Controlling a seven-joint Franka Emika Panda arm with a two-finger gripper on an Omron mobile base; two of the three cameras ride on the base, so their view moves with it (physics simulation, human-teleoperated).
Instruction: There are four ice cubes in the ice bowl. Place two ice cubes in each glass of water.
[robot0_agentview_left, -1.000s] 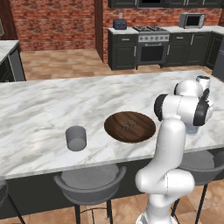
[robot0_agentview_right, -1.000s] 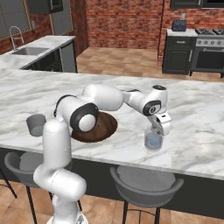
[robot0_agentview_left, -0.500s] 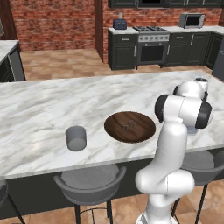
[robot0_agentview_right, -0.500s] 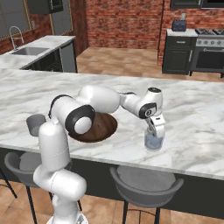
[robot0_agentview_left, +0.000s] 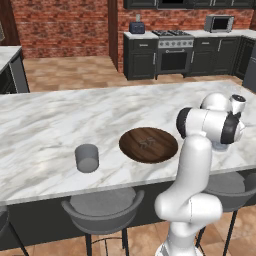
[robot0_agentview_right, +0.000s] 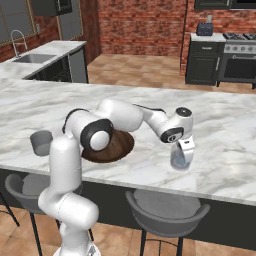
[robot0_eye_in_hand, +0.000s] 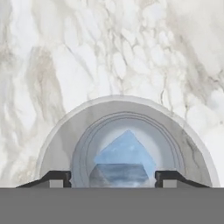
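The gripper (robot0_eye_in_hand: 113, 178) hangs straight down over the mouth of a glass of water (robot0_agentview_right: 180, 158), its two dark fingertips (robot0_eye_in_hand: 56, 178) spread apart to either side with nothing pinched between them; the jaws are released. Directly beneath, inside the glass (robot0_eye_in_hand: 124, 144), sits a pale blue ice cube (robot0_eye_in_hand: 124, 162), lying free between the tips and touching neither of them, seen through the round rim. In the right base view the gripper (robot0_agentview_right: 184, 151) points down into the top of that tumbler, which stands on the marble counter (robot0_agentview_right: 225, 150) near its front edge.

Off to the gripper's left, partly behind the arm's elbow, lies the wide dark wooden bowl (robot0_agentview_right: 117, 148). In the left base view the bowl (robot0_agentview_left: 148, 144) shows faint pale ice cubes (robot0_agentview_left: 147, 143) near its middle; their number cannot be made out. Further to the left again, well apart from the gripper, stands the second glass (robot0_agentview_left: 87, 158), upright on the counter (robot0_agentview_left: 60, 120) near its front edge; the same glass (robot0_agentview_right: 41, 142) shows at the far left in the right base view. Whether it holds any ice cannot be told.
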